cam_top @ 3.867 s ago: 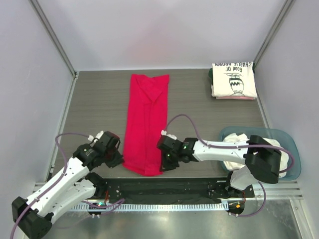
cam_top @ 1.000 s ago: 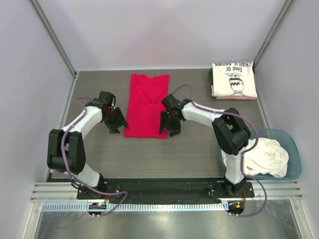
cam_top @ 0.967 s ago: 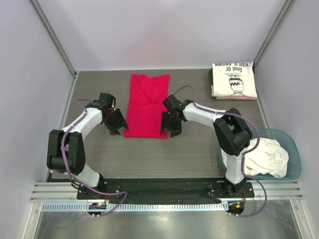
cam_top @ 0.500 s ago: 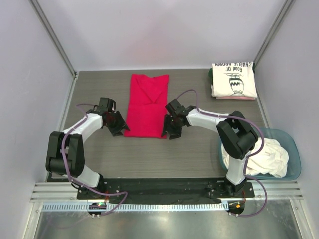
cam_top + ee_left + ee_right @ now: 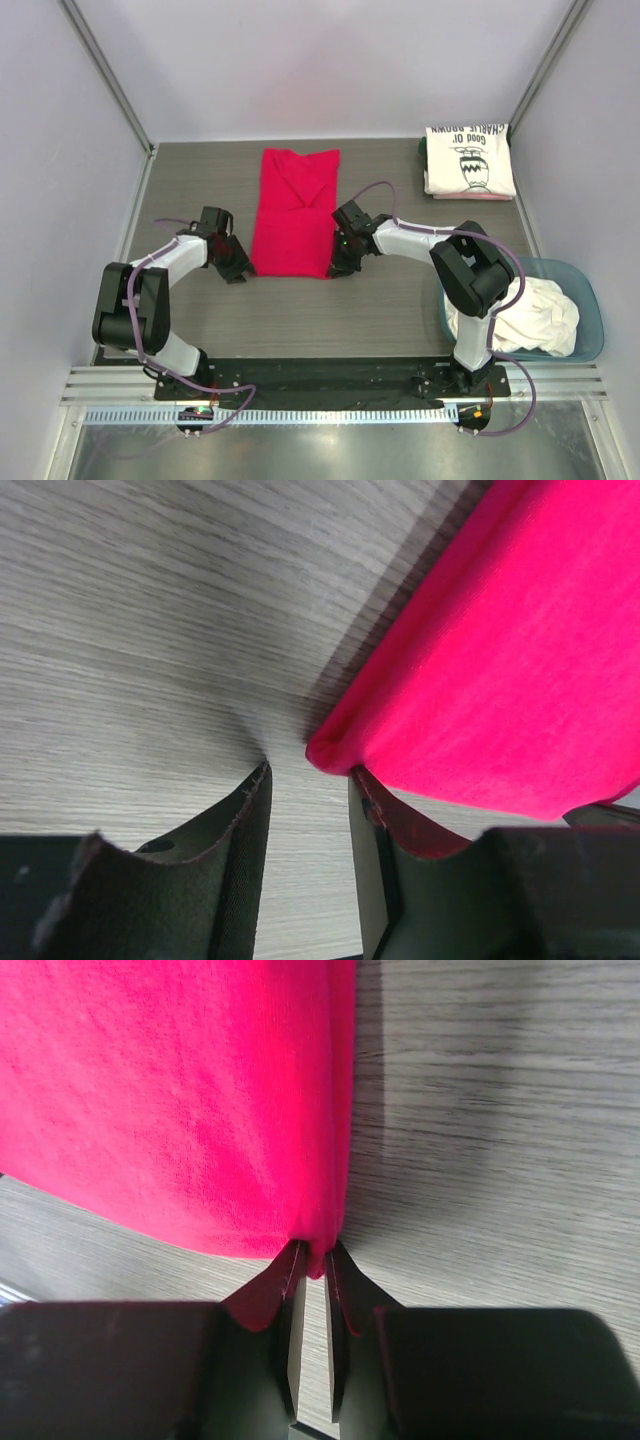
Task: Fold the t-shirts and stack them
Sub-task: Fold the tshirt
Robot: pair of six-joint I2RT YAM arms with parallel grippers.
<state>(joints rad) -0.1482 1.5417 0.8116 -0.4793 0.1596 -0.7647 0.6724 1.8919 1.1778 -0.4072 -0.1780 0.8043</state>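
Grey wood-grain table (image 5: 200, 310). The left gripper (image 5: 237, 264), fingers narrowly parted, sits at the near left corner of the folded red t-shirt (image 5: 293, 215), which lies mid-table. The right gripper (image 5: 338, 264) pinches its near right corner. The fold looks laid; the next move likely calls for closing the left gripper on its corner too.

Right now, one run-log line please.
red t-shirt: folded, lying flat | left gripper: open, at near-left corner | right gripper: shut on near-right corner | cream t-shirt: folded, far right
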